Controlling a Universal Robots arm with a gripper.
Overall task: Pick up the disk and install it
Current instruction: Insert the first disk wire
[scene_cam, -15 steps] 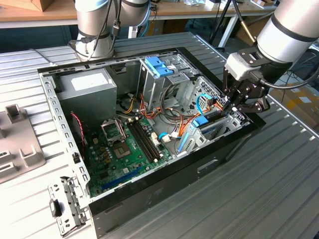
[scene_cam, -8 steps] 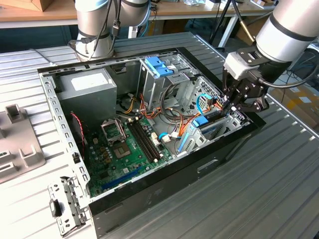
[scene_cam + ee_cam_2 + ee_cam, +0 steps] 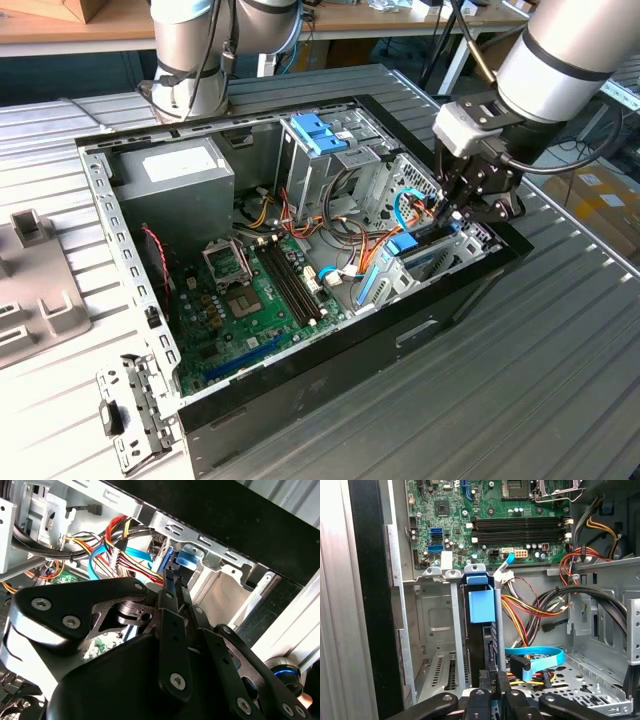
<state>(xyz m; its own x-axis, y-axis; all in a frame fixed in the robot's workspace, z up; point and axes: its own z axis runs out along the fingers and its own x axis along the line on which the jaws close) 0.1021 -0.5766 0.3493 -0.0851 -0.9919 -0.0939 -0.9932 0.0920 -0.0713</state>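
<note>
Exterior view: claw (image 3: 462, 212) pinched narrow on the disk (image 3: 432, 250), standing on edge in the drive bay at the case's (image 3: 330, 350) three-o'clock end. Judged mid-insertion; seating calls for a straight, aligned push.

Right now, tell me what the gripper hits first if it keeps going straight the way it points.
Probably the disk itself: the gripper sits right at its edge in the bay. Depth is unclear.
</note>
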